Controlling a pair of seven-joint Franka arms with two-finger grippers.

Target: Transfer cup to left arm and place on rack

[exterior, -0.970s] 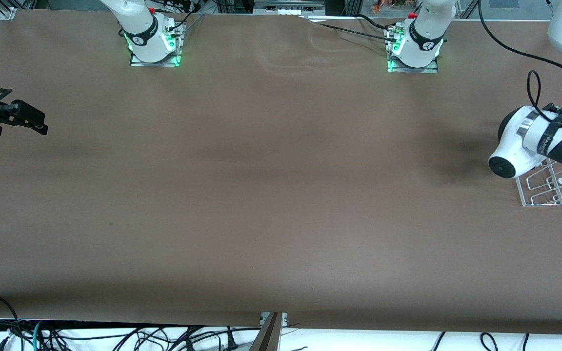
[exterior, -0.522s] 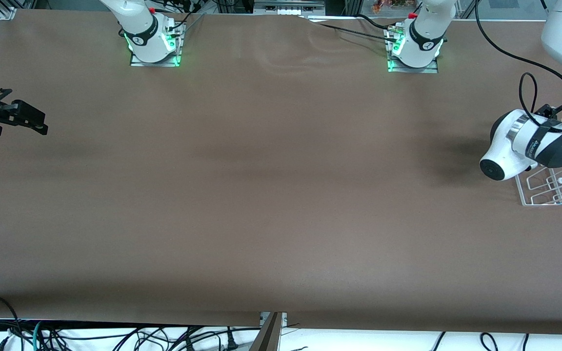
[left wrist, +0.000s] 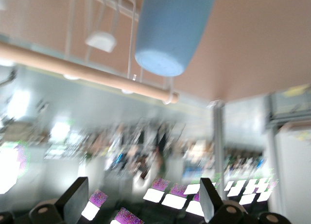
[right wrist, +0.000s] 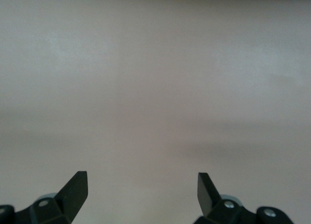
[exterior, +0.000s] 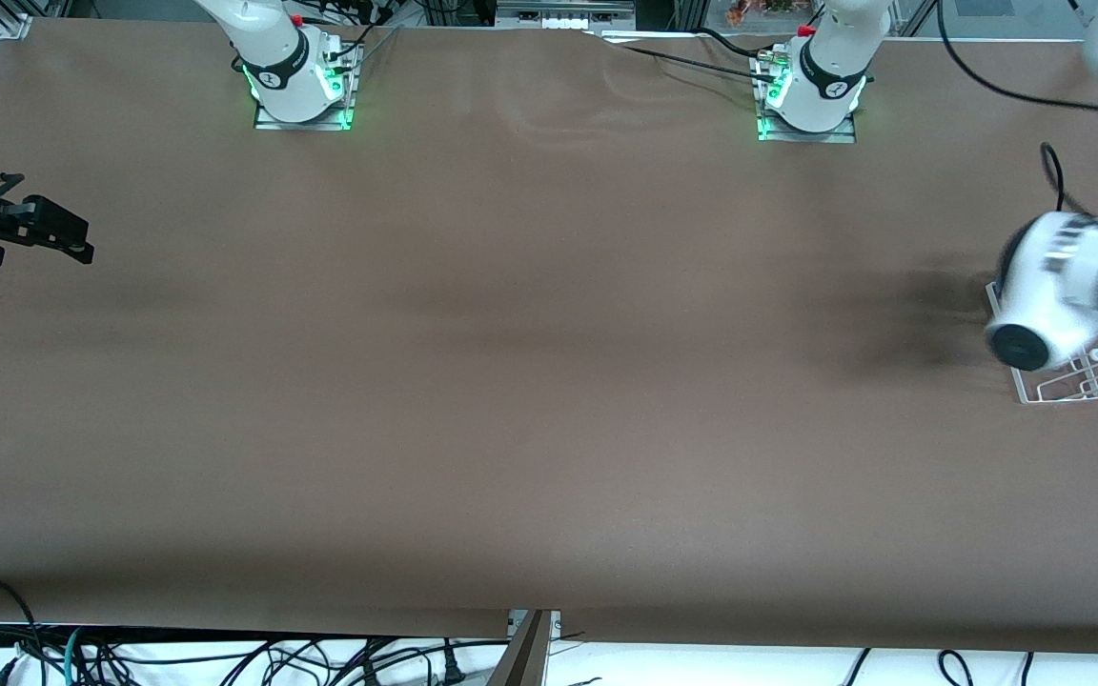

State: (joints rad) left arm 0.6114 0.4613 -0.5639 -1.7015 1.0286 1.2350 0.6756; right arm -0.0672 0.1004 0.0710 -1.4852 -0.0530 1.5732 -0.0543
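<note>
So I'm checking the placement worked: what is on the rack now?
The light-blue cup sits upside down on the white wire rack, beside its wooden rod. The open left gripper is clear of it. In the front view the arm covers the cup.

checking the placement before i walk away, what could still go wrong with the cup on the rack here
1. The left wrist view shows the cup among the prongs of the rack, clear of the open left gripper; nothing shows how firmly it sits, so it might tip.
2. The left arm is over the rack and could clip it.
3. The right gripper waits open, too distant to help.
</note>
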